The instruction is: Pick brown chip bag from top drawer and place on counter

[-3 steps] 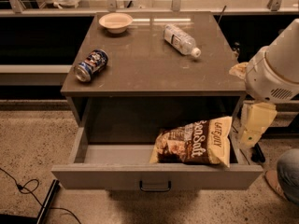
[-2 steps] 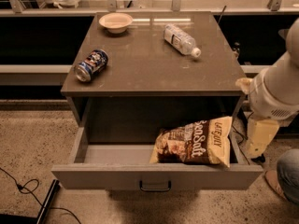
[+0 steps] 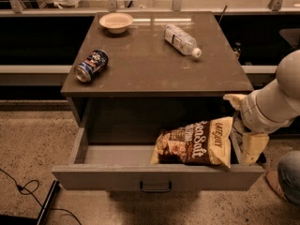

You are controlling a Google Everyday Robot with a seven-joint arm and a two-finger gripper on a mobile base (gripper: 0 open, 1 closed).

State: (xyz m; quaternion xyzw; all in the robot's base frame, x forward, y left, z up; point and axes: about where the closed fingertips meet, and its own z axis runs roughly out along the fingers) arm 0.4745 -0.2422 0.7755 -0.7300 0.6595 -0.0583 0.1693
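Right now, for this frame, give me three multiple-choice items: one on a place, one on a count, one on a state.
1. Where is the brown chip bag?
A) on a shelf
B) in the top drawer, toward its right end
C) in a basket

2. How many things lie on the counter?
A) five
B) one
C) three

3. How is the top drawer?
A) open
B) shut
C) missing

Answers:
1 B: the bag lies inside the drawer, and the gripper is at the drawer's right end beside it.
2 C: a bowl, a can and a water bottle.
3 A: its inside shows, with the front panel well forward of the counter's edge.
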